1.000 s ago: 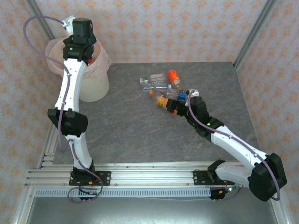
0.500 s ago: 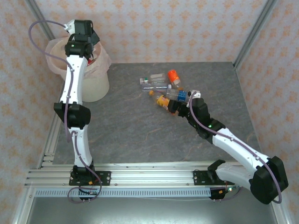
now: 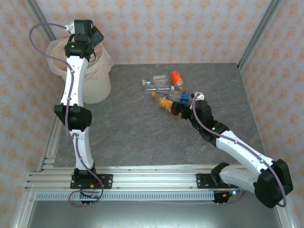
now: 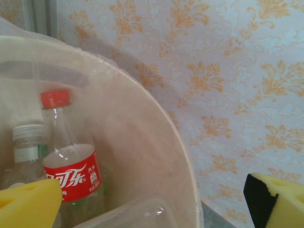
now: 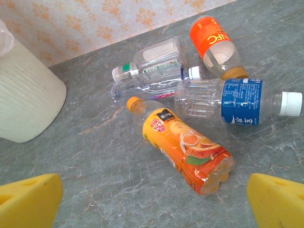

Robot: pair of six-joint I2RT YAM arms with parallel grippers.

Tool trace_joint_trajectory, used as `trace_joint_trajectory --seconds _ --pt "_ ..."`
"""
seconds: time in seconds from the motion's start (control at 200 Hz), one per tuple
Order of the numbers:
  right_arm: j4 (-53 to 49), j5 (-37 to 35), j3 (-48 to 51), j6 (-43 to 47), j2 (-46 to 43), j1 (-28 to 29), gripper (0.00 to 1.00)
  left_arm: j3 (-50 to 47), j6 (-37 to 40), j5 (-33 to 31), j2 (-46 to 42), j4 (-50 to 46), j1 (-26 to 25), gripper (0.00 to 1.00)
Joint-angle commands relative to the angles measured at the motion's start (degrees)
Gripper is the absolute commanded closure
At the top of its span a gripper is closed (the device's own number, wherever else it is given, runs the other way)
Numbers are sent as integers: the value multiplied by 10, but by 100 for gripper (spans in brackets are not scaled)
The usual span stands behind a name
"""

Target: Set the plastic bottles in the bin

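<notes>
Jaws wide apart and empty on the left gripper [image 4: 152,211], hanging over the bin [image 4: 183,161]; a red-label bottle [image 4: 71,176] and a white-capped bottle [image 4: 27,145] stand inside. Same for the right gripper [image 5: 152,209]: wide, holding nothing, well above the table [image 5: 95,156], orange-label bottle [image 5: 183,151] lying just ahead, blue-label bottle [image 5: 232,102] just beside it, more behind. Judging by this, left drop is done and right pick-up is the live step. Next: lower the right gripper, straddle the orange-label bottle across its body, close.
</notes>
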State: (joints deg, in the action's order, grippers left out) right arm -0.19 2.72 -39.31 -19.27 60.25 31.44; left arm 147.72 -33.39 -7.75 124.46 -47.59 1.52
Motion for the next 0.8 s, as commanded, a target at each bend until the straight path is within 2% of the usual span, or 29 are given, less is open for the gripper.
trace_joint_trajectory --seconds 0.0,0.14,0.38,0.6,0.796 --pt "9 -16 9 8 -12 -2 1 19 -22 50 -7 -1 2 0" --pt "7 -17 6 9 -12 -2 1 19 -43 90 -19 1 2 0" --pt "5 -13 2 8 -8 -2 1 10 -24 149 -35 -14 2 0" --pt "4 -3 -7 9 2 -2 1 -5 -24 136 -2 -63 2 0" --pt "3 1 -9 6 5 -2 1 -40 -33 134 -2 -55 2 0"
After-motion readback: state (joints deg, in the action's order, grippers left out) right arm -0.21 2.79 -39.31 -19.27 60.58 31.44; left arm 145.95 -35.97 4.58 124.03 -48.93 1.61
